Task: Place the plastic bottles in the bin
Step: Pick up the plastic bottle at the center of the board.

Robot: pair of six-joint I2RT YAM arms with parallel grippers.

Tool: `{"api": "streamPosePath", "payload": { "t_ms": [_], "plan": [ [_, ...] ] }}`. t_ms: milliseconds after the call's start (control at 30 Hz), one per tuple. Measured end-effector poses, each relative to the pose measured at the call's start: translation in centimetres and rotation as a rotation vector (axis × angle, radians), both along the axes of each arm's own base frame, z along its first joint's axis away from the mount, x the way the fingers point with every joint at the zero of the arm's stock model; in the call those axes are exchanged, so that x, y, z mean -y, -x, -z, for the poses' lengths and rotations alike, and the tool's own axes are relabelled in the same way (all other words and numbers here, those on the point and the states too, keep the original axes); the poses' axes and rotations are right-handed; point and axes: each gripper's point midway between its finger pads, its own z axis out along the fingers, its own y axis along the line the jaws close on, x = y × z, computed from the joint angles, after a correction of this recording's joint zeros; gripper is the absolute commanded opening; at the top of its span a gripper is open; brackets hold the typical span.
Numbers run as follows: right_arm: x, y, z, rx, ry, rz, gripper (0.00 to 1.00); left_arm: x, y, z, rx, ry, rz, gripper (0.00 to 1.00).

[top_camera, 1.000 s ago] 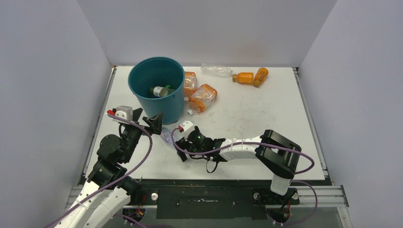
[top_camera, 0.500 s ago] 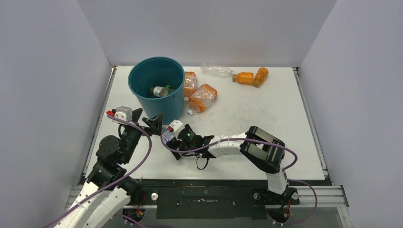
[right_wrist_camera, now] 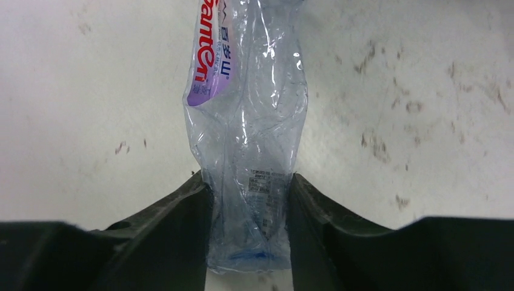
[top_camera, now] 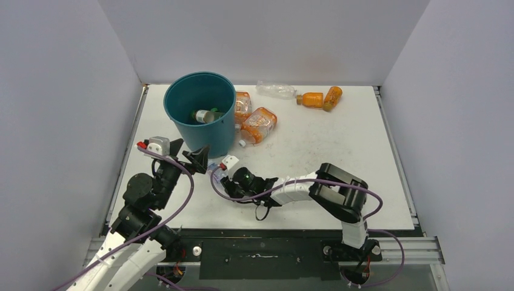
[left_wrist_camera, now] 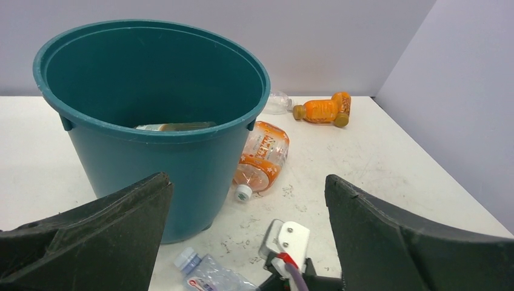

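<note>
Tabletop (top_camera: pixel 315 151) carries everything. The bin (top_camera: pixel 212 136) stands upright at far left, mouth up so drops go straight in, and one bottle (top_camera: pixel 206 115) already lies inside. Left gripper (top_camera: pixel 189 151) is released, jaws wide, parked just in front of the bin wall and holding nothing; looks like it's just out of the way. Right gripper (right_wrist_camera: pixel 248 194) is clenched on the clear bottle (right_wrist_camera: pixel 248 139), pinching across its base end, neck pointing away toward the bin. The bottle is soft and crumpled, so a narrow grip across the body makes sense. It lies near the bin's foot, seemingly not lifted yet. Two orange-label bottles (top_camera: pixel 259 124) lie on their sides touching the bin's right wall, probably the next easy picks. Two solid orange bottles (top_camera: pixel 313 99) and a flattened clear one (top_camera: pixel 276 90) lie at the far edge, well apart from both arms. Writing: the clear bottle's purple label reads partly "…anTen" plus dark Chinese characters, with fine print near the base too small to read. Orange labels have white script, unreadable.
</note>
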Motion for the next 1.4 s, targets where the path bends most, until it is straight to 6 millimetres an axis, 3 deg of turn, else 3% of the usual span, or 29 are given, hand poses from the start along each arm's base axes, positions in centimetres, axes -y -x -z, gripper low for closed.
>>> {"api": "streamPosePath", "payload": {
  "t_ms": [100,233,267,467,567,667,800,1000,1233,1400],
  "plan": [
    [2.3,1.5,-0.1,-0.009,0.015,0.0,0.24,0.1,0.1,0.0,0.0,0.0,0.004,0.96],
    [7.1,4.8,-1.3,-0.014,0.025,0.003,0.13,0.3,0.3,0.1,-0.002,-0.002,0.01,0.96],
    [8.1,5.5,-2.4,-0.005,0.002,0.005,0.06,0.3,0.3,0.1,-0.003,-0.002,0.012,0.96],
    [11.5,7.3,-12.2,0.111,-0.33,0.044,0.05,1.0,0.6,-0.3,0.006,0.022,0.054,0.96],
    [13.2,7.7,-15.1,0.158,-0.474,0.068,0.05,2.1,1.3,-1.5,0.041,0.055,0.126,0.96],
    [14.4,8.0,-16.0,0.185,-0.558,0.079,0.05,3.7,2.3,-2.8,0.075,0.103,0.23,0.96],
    [15.4,8.4,-17.0,0.213,-0.641,0.082,0.05,7.2,3.7,-3.7,0.061,0.153,0.431,0.96],
    [15.9,8.9,-21.2,0.26,-0.801,0.062,0.05,11.9,4.2,-4.9,-0.066,0.219,0.665,0.96],
    [15.7,9.7,-23.9,0.261,-0.918,0.023,0.05,13.5,5.7,-7.0,-0.05,0.314,0.8,0.96],
    [15.2,10.1,-24.6,0.249,-0.963,-0.003,0.05,14.6,6.5,-7.1,-0.043,0.312,0.858,0.96]
  ]
}}
